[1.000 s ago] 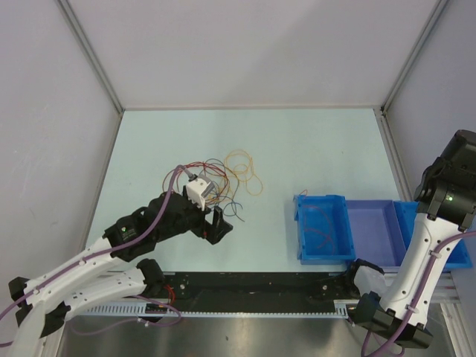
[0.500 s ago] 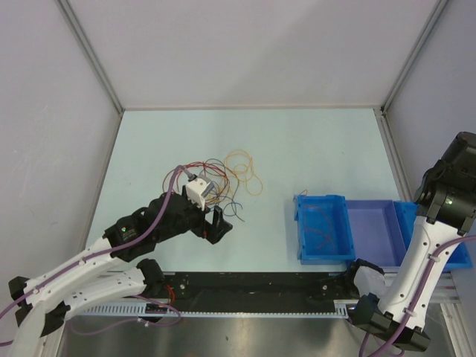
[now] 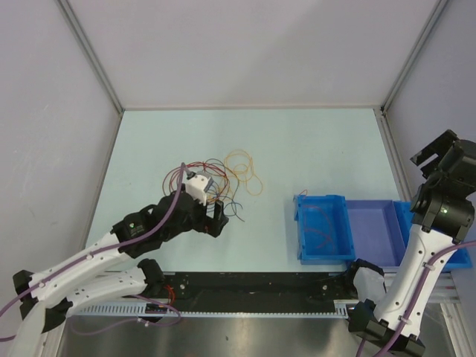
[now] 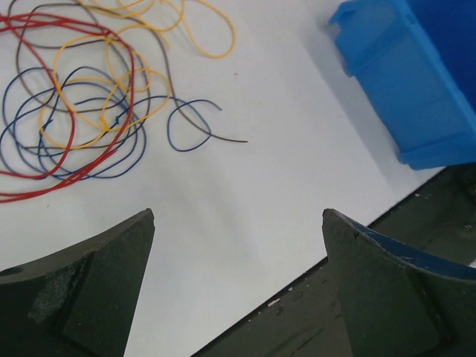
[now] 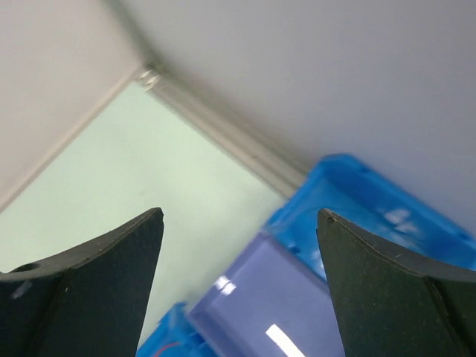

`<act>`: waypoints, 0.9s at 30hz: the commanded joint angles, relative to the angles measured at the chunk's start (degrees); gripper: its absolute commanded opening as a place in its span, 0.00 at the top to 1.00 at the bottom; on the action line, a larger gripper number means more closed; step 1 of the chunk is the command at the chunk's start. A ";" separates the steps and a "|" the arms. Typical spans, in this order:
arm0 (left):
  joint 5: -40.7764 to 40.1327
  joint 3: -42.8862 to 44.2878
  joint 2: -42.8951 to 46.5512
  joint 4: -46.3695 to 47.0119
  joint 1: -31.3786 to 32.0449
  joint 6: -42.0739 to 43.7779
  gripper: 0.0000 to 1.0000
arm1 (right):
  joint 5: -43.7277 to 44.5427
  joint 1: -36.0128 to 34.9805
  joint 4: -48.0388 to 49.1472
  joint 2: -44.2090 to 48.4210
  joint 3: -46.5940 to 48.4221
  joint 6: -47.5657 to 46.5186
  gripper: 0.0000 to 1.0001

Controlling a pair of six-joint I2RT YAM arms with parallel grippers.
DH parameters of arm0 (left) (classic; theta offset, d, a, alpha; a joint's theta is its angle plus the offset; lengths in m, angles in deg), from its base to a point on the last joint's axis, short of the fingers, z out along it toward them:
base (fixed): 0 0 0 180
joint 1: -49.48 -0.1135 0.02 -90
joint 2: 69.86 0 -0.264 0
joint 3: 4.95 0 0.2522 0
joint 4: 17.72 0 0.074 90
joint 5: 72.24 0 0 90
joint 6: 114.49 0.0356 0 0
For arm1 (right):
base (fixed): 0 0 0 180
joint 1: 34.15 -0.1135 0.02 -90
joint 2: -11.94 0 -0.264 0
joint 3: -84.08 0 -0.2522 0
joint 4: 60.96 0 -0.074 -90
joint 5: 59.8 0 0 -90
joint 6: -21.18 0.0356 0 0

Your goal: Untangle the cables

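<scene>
Its load apparently dropped, the right gripper [image 5: 238, 216] springs wide and empty above the blue bins [image 3: 300, 238] as the wide-open left gripper [image 4: 238, 216] nears the cables [image 4: 89, 104].

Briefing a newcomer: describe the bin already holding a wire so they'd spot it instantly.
On the table, find the row of bins at the near right. It is the leftmost blue bin; unlike the lavender bin beside it, it holds a reddish wire.

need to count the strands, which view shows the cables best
Left wrist: the cables sit up close at upper left, so red, blue, yellow and brown strands read apart, though the frame edge cuts some loops. Top external shows the whole bunch, but small and hair-thin. Right wrist shows only bins and table, none of the tangle.
</scene>
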 commanded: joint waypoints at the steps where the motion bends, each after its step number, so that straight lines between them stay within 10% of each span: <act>1: -6.86 3.19 -3.46 -1.49 0.31 -3.16 0.00 | -16.63 -0.02 4.15 0.03 -1.98 4.29 0.12; 14: -12.41 10.40 -20.25 3.68 -5.75 -9.58 0.03 | -24.04 -10.64 11.70 -0.14 -11.91 11.69 0.14; 27: -4.24 9.97 -32.03 10.01 -6.28 -15.99 0.11 | -16.22 -38.95 14.25 -3.75 -18.85 13.62 0.19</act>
